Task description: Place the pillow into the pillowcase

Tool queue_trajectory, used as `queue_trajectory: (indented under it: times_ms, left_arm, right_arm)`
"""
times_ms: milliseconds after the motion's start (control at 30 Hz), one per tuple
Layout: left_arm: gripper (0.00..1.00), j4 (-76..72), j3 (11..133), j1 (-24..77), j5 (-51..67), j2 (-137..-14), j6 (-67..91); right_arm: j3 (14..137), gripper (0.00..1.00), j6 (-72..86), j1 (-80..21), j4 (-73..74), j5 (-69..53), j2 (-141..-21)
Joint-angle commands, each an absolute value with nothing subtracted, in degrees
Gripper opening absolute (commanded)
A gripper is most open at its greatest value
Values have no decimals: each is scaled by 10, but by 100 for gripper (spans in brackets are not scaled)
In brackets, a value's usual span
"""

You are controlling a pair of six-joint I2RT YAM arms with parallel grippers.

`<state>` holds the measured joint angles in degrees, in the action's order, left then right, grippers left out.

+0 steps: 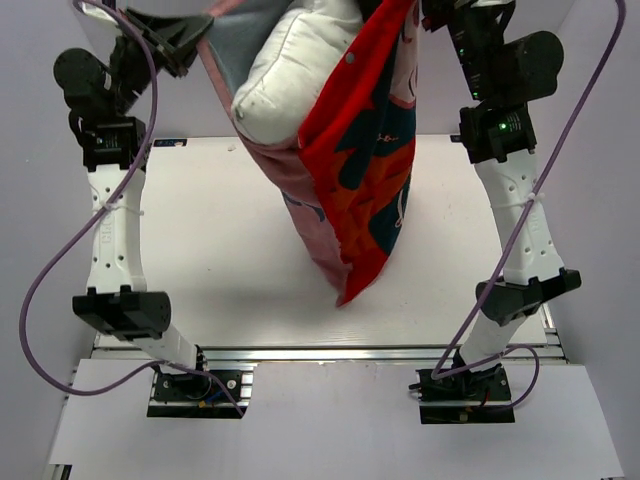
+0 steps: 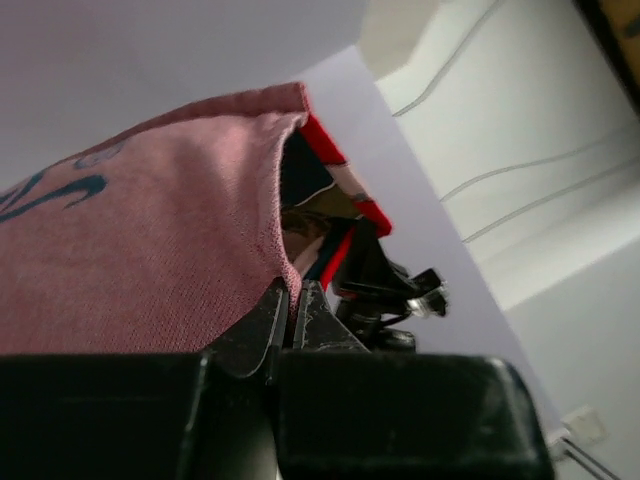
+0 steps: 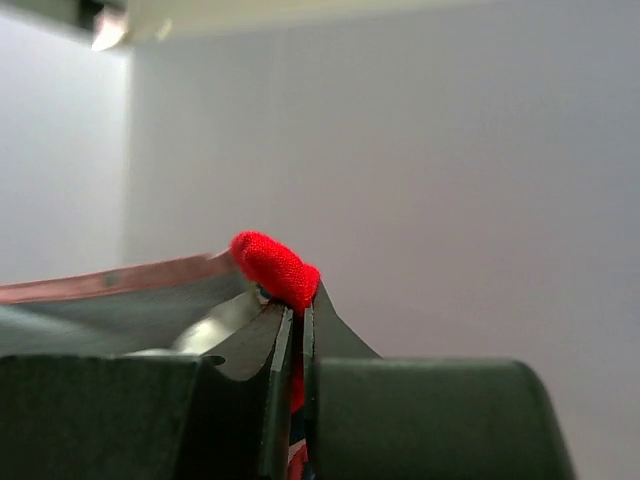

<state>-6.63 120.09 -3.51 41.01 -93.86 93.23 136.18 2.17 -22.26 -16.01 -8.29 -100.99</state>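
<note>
The red pillowcase (image 1: pixel 365 170) hangs high over the table, held by its mouth between both grippers. The white pillow (image 1: pixel 290 75) sits inside it, its plump end showing in the open mouth. My left gripper (image 1: pixel 205 28) is shut on the pink-lined hem (image 2: pixel 150 260) at the top left; its jaws (image 2: pixel 294 292) pinch the fabric edge. My right gripper (image 1: pixel 425 15) is shut on the red hem (image 3: pixel 277 267) at the top right, with a fold bulging above its tips (image 3: pixel 298 310). The bag's lower corner hangs near the table.
The white table (image 1: pixel 200 260) lies under the hanging bag. Purple cables (image 1: pixel 60 260) loop beside both arms. The right arm's gripper (image 2: pixel 385 290) shows beyond the bag in the left wrist view. Pale walls surround the cell.
</note>
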Motion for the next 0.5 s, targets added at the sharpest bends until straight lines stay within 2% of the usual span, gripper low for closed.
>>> queue_trajectory:
  times_ms: [0, 33, 67, 100, 200, 300, 367, 400, 467]
  left_arm:
    - [0, -13, 1075, -40, 412, -836, 848]
    - [0, 5, 967, -40, 404, -778, 803]
    - [0, 25, 921, -46, 400, -754, 784]
    - [0, 52, 887, -51, 398, -737, 766]
    - [0, 152, 858, -65, 395, -706, 679]
    - [8, 271, 950, -72, 380, -721, 589]
    - [10, 331, 1020, -76, 378, -742, 535]
    - [10, 397, 1097, -76, 375, -765, 518]
    - [9, 477, 1169, -76, 374, -787, 481]
  right_arm:
    - [1289, 0, 99, -250, -107, -167, -986]
    - [1262, 0, 100, -257, -89, -184, -984]
    - [1236, 0, 97, -271, -76, -203, -982]
    - [1184, 0, 109, -274, -60, -219, -978]
    - [1132, 0, 156, -285, -58, -276, -962]
    - [1098, 0, 197, -296, -86, -294, -949]
    - [1131, 0, 218, -298, -86, -292, -967]
    - [1155, 0, 230, -299, -80, -294, -979]
    - [1228, 0, 280, -298, -73, -298, -1015]
